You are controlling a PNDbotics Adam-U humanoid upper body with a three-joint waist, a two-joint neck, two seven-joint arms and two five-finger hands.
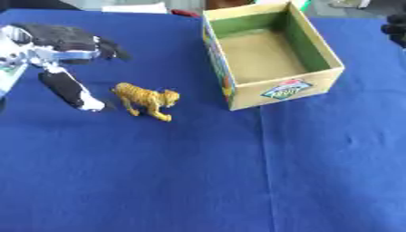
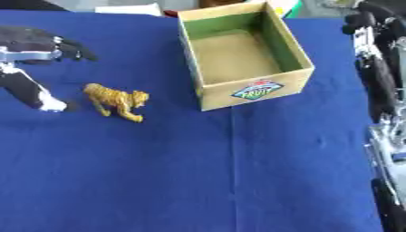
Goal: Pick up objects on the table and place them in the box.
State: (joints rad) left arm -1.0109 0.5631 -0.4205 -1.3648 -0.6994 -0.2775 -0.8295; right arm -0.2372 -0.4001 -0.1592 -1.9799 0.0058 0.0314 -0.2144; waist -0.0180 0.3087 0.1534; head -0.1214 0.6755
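Left of centre stands a small tiger figurine point(image 1: 146, 100), likely light, rigid, slick plastic. My left hand point(image 1: 60, 43), upper left, spread open; I'd pinch its torso.

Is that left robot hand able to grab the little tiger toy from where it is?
Probably yes. The left robot hand sits open just beside the tiger toy, not touching it, with only bare blue cloth between them. The box stands clear on the toy's other side.

A small yellow toy tiger point(image 1: 146, 100) stands upright on the blue cloth, left of the open cardboard box point(image 1: 269, 92).
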